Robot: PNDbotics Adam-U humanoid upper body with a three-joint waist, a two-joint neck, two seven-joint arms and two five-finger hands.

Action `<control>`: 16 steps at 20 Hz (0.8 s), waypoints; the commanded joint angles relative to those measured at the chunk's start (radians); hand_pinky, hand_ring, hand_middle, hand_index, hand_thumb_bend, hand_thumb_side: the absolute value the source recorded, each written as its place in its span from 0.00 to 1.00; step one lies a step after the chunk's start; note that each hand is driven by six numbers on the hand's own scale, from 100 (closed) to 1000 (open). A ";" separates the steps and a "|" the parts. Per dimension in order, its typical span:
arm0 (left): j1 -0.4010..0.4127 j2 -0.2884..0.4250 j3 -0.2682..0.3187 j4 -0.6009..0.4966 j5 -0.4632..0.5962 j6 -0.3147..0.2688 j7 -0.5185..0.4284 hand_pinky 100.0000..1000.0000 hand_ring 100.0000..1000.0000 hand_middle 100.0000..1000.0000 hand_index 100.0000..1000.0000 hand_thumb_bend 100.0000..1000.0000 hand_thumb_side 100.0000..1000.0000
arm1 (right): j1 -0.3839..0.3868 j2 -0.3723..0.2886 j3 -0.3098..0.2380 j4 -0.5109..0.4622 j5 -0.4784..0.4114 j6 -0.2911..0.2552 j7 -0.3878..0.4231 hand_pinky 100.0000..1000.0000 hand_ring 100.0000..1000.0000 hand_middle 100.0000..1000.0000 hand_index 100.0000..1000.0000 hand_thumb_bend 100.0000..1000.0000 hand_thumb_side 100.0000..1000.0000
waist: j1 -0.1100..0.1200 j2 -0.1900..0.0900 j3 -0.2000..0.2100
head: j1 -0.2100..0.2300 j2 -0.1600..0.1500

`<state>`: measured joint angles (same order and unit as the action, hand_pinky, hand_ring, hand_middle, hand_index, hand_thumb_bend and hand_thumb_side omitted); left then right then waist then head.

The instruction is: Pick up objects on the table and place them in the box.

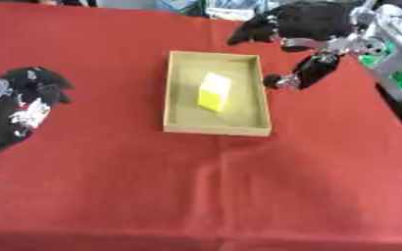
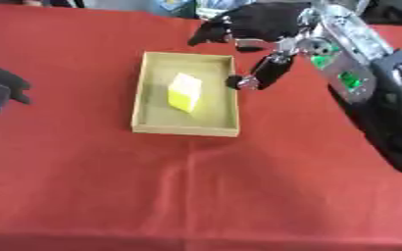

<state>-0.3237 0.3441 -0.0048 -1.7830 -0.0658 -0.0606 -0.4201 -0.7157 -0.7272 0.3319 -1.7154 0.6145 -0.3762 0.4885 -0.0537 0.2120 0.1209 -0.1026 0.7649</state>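
A shallow tan cardboard box (image 1: 174,128) lies on the red tablecloth near the middle. Inside it a yellow block (image 1: 214,91) lies tilted on the box floor. My right hand (image 1: 300,23) hovers just beyond the box's far right corner, fingers spread and relaxed, thumb (image 1: 303,73) hanging down beside the box's right wall, holding nothing. My left hand (image 1: 33,88) hovers at the left edge of the table, well away from the box, fingers relaxed with nothing in them.
The red cloth (image 1: 221,196) covers the whole table, with a broad bare stretch in front of the box. My right forearm (image 2: 359,73) with green lights reaches in from the right. Blurred clutter shows past the far edge.
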 commanded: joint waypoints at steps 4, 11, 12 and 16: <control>-0.003 0.019 0.012 -0.011 0.001 0.000 0.006 0.68 0.55 0.60 0.65 0.06 0.56 | 0.075 -0.083 -0.061 -0.150 -0.106 0.077 -0.019 0.77 0.88 0.85 0.97 0.13 0.01 | 0.007 -0.018 -0.011 | 0.010 0.005; 0.003 0.018 0.014 -0.008 -0.002 0.000 0.008 0.68 0.55 0.60 0.65 0.06 0.56 | 0.189 -0.068 -0.104 -0.199 -0.148 0.121 -0.055 0.74 0.87 0.84 0.97 0.09 0.03 | 0.014 -0.015 -0.020 | 0.020 0.004; 0.004 0.018 0.014 -0.008 -0.002 0.000 0.008 0.68 0.55 0.60 0.65 0.06 0.56 | 0.204 -0.063 -0.110 -0.201 -0.151 0.125 -0.062 0.74 0.87 0.84 0.97 0.09 0.03 | 0.015 -0.015 -0.022 | 0.022 0.004; 0.007 0.014 0.015 -0.006 -0.004 -0.001 0.008 0.68 0.55 0.60 0.65 0.06 0.57 | 0.248 -0.044 -0.126 -0.207 -0.159 0.137 -0.084 0.72 0.86 0.83 0.97 0.08 0.03 | 0.019 -0.015 -0.024 | 0.026 0.003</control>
<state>-0.3081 0.3441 -0.0016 -1.7793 -0.0674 -0.0589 -0.4165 -0.4594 -0.7581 0.2263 -1.9016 0.4638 -0.2436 0.4147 -0.0368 0.2102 0.0982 -0.0807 0.7649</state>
